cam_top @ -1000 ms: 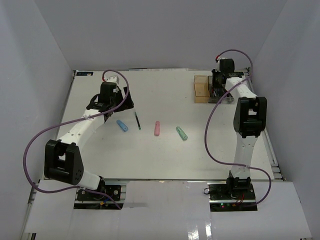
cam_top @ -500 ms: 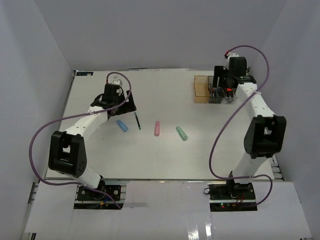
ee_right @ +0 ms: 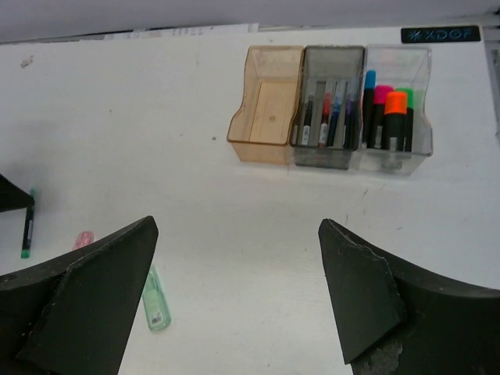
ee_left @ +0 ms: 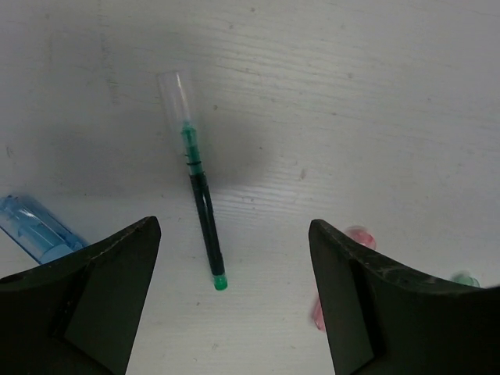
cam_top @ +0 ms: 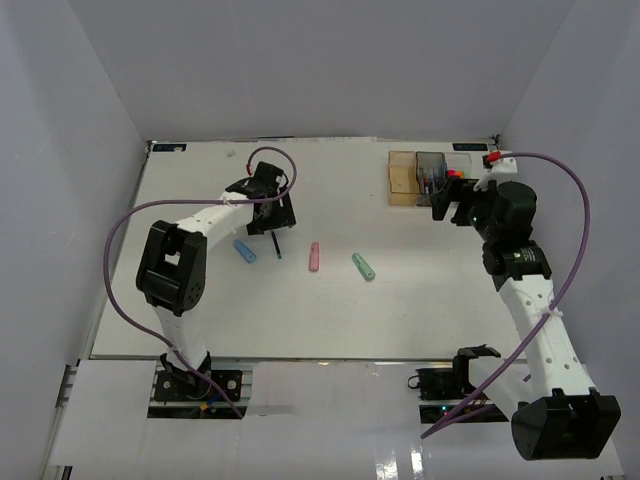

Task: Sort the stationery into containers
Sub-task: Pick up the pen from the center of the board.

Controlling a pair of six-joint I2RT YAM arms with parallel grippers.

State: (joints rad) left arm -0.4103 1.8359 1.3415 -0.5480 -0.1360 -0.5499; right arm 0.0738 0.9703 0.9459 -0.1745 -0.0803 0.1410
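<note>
White tabletop (cam_top: pixel 200 320), bins (ee_right: pixel 328 101) by far edge; left gripper (ee_left: pixel 232 234) agape over green pen (ee_left: pixel 205 226), right gripper (ee_right: pixel 234 230) agape near bins.

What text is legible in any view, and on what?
"XDOF", after a mark I can't make out: dark label on the table far edge, behind the clear bin.
Corner sticker, far left of the table in the top view: too small to read.
Green pen, highlighters: no legible print.
</note>
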